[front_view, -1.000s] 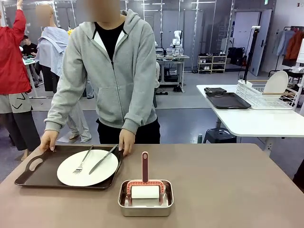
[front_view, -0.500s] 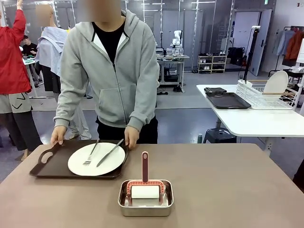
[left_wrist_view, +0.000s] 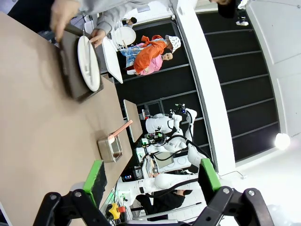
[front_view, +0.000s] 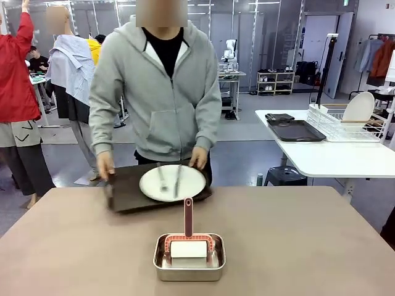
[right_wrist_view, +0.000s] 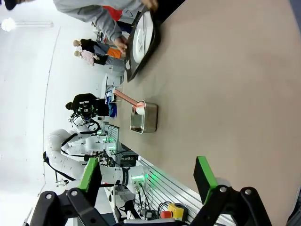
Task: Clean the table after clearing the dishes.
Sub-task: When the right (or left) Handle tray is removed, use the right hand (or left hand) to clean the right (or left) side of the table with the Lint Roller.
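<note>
Left gripper (left_wrist_view: 151,175) spread over bare bench (front_view: 68,246). At the far edge a person's hands (front_view: 105,165) hold the tray (front_view: 126,194) with plate (front_view: 173,182), blurred, perhaps lifted, well beyond both grippers. Right gripper (right_wrist_view: 146,175) spread; bench's right half open.

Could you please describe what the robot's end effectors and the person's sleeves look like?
The left end effector and the right end effector look alike: black angular linkages with visible bolts, each carrying two fingers faced with bright green pads. The person wears a light grey zip hoodie with long, loose sleeves over a black top.
</note>
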`<action>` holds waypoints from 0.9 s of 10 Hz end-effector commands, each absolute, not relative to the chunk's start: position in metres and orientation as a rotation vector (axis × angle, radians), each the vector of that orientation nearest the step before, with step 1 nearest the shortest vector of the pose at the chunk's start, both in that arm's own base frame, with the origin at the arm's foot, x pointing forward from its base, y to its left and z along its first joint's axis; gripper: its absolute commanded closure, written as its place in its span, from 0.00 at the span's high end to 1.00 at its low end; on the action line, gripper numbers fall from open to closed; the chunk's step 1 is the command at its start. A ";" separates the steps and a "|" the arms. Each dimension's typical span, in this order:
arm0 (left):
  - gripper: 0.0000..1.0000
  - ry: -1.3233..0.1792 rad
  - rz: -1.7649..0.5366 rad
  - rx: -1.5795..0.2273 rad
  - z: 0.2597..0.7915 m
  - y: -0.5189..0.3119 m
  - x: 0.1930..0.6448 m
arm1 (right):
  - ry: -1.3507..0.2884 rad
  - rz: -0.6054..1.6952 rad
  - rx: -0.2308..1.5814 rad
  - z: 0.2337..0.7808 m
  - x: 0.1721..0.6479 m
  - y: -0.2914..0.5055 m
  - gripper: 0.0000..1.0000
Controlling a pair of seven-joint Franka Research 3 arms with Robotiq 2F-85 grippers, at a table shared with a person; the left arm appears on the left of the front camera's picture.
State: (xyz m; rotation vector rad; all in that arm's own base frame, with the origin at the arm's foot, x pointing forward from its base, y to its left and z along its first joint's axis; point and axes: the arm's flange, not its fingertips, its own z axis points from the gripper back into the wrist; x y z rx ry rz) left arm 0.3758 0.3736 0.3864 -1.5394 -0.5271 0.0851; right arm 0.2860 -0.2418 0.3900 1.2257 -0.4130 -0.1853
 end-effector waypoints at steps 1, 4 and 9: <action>1.00 -0.518 0.093 -1.528 0.387 0.375 0.373 | -0.439 -0.192 1.226 0.390 0.286 -0.241 1.00; 1.00 -0.518 0.093 -1.528 0.387 0.375 0.373 | -0.439 -0.192 1.226 0.390 0.286 -0.241 1.00; 1.00 -0.524 -0.259 -1.409 0.456 0.320 0.415 | -0.439 -0.192 1.226 0.390 0.286 -0.241 1.00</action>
